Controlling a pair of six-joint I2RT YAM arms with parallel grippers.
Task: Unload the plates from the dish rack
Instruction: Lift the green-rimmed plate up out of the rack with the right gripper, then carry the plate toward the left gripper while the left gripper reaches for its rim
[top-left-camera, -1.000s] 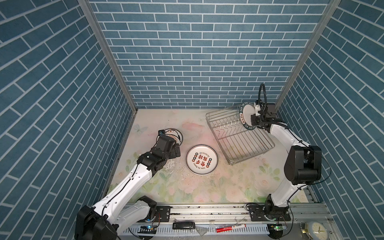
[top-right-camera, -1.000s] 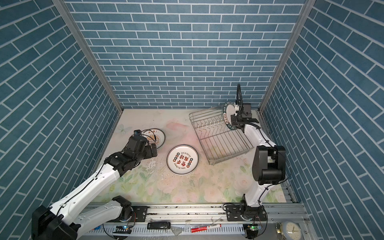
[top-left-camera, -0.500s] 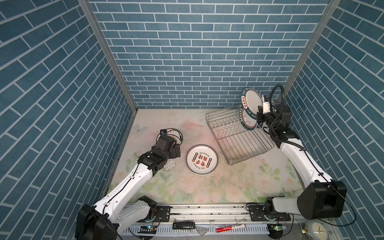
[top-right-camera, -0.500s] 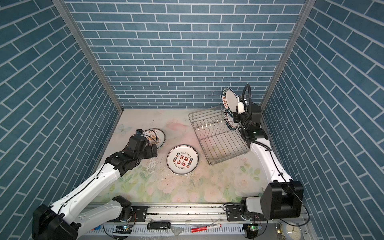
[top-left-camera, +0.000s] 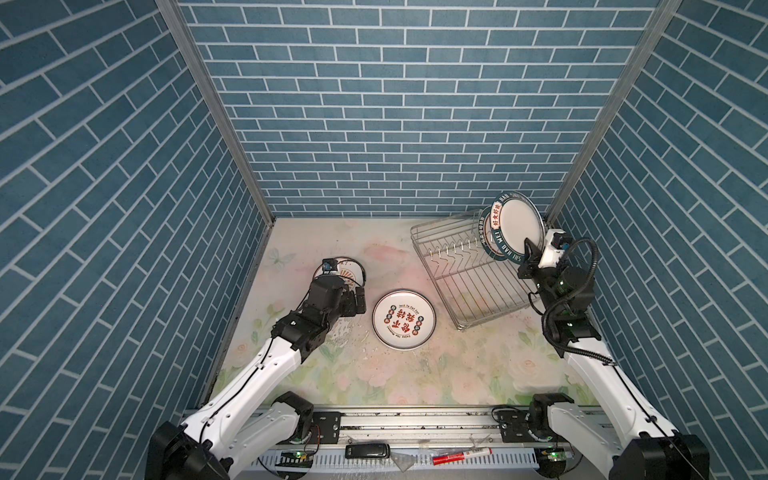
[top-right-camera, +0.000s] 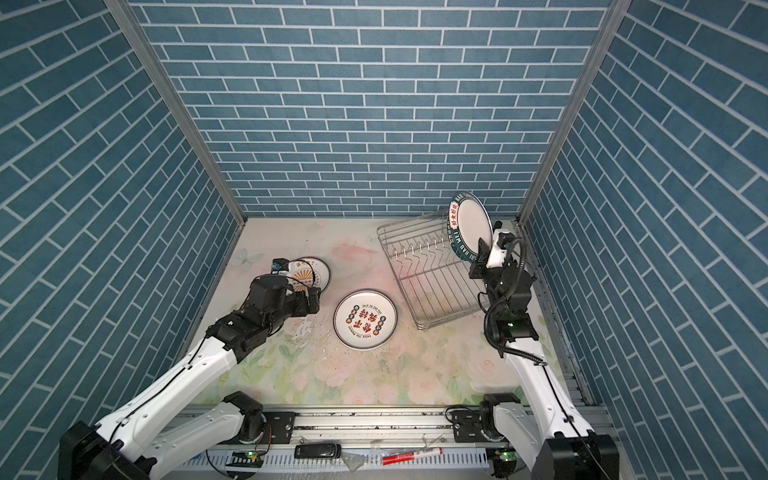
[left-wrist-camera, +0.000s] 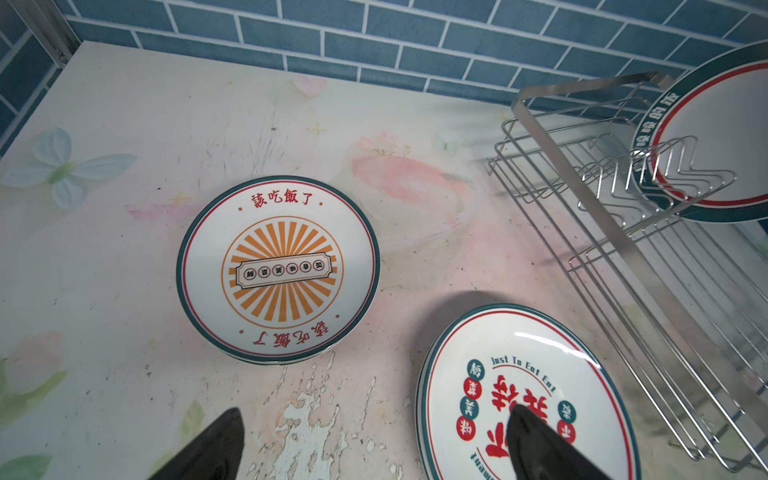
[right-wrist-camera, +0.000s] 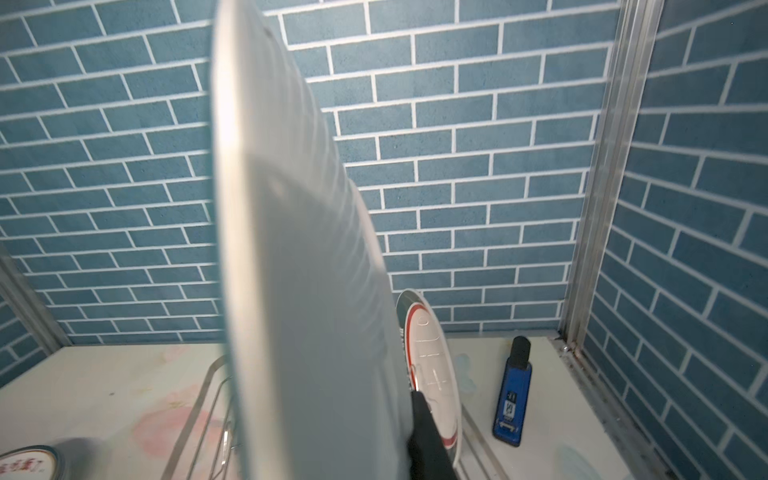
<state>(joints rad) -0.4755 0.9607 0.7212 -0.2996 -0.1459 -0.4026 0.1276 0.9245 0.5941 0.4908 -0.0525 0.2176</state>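
Now that the right gripper (top-left-camera: 530, 254) has clamped shut on the lower rim of a teal plate (top-left-camera: 517, 224) and hauled it up, that plate hangs upright above the rack's (top-left-camera: 469, 286) 1 o'clock corner. A second ago it sat low among the prongs. Just beside it, at its 9 o'clock in both top views, a second teal plate (top-left-camera: 485, 235) stands in the rack, the only one there that I can see. The left gripper (left-wrist-camera: 374, 411), jaws wide apart and empty, hovers over the table (top-left-camera: 415, 374) at the rack's 8 o'clock. It sits between a sunburst plate (left-wrist-camera: 278, 270) and a red plate (top-left-camera: 404, 319), both lying flat. By my reading two plates are unloaded, a third is freed and needs setting down, and one remains.
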